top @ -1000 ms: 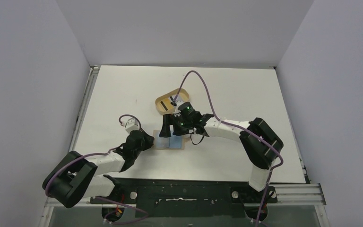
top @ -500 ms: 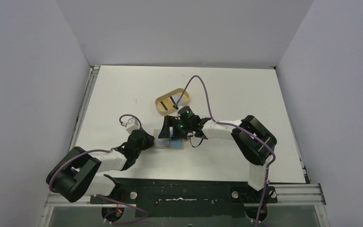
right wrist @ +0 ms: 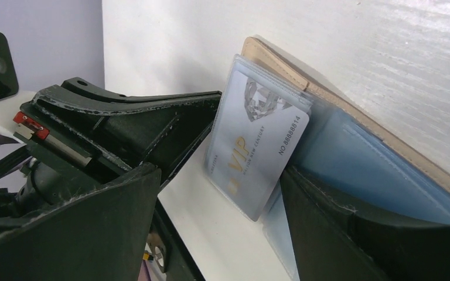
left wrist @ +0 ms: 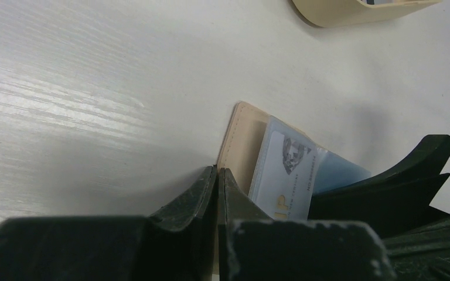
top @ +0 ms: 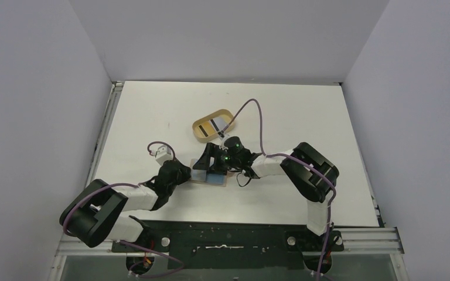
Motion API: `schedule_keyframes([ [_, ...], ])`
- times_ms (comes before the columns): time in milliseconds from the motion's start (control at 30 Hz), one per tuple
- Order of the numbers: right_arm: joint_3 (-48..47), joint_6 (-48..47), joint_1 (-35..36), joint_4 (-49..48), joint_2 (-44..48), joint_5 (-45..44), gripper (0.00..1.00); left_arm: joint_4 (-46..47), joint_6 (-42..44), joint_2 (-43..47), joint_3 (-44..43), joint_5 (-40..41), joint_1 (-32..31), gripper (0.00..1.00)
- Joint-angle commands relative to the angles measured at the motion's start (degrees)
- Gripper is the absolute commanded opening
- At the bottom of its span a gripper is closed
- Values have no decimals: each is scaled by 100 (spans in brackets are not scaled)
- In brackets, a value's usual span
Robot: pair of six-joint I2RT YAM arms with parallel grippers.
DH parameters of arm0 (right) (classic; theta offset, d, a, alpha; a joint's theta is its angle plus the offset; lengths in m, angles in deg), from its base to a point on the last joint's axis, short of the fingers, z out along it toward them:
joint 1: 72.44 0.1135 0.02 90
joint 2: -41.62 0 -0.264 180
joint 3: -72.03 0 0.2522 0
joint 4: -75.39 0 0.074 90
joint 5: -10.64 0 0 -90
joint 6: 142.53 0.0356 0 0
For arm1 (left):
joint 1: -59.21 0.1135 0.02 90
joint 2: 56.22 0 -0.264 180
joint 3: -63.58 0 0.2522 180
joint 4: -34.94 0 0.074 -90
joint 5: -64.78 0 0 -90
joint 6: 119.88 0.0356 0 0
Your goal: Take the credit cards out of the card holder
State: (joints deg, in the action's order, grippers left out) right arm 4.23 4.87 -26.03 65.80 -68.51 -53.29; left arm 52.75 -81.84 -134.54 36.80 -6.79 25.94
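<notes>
Left pincer (left wrist: 217, 172) closed, tips at card holder (left wrist: 240, 134) edge; right pincer (right wrist: 220, 181) wide, straddling 1 credit card (right wrist: 258, 146).

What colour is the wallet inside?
The card holder is light blue inside, clearest in the right wrist view.

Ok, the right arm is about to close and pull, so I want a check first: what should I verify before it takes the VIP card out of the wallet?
1. Card holder lying open: ok.
2. Left gripper shut, tips at the holder's tan edge: ok.
3. VIP card already slid partly out of its clear pocket: cannot tell.
4. Right gripper open with the VIP card between its fingers: ok.
5. Grip on the VIP card: not ok, jaws not yet closed on it.
6. Tray ready to receive: ok, it holds two striped cards.
</notes>
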Motion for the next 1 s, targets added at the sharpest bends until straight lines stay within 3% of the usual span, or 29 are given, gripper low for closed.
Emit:
schedule_keyframes([
  [0, 151, 425, 71, -1229, 39, 199, 75, -309, 27, -88, 25, -36, -30, 0],
  [67, 225, 452, 75, -1401, 88, 169, 72, -308, 29, -87, 23, -33, -30, 0],
  [200, 453, 629, 72, -1990, 153, 134, 51, -309, 29, -97, 16, -51, -30, 0],
  [300, 581, 788, 71, -2481, 110, 136, 45, -310, 29, -89, 14, -51, -30, 0],
  [400, 592, 921, 78, -2755, -3, 131, 46, -310, 36, -87, 12, -51, -30, 0],
  [533, 389, 869, 134, -2473, -137, 93, 54, -318, 37, -62, 18, -59, -30, 0],
  [767, -375, 201, 289, -184, -243, -322, 60, -384, 37, 34, 46, -27, -30, 0],
  [967, -409, 497, 298, -419, -452, -172, 61, -389, 28, 54, 63, -24, -30, 0],
])
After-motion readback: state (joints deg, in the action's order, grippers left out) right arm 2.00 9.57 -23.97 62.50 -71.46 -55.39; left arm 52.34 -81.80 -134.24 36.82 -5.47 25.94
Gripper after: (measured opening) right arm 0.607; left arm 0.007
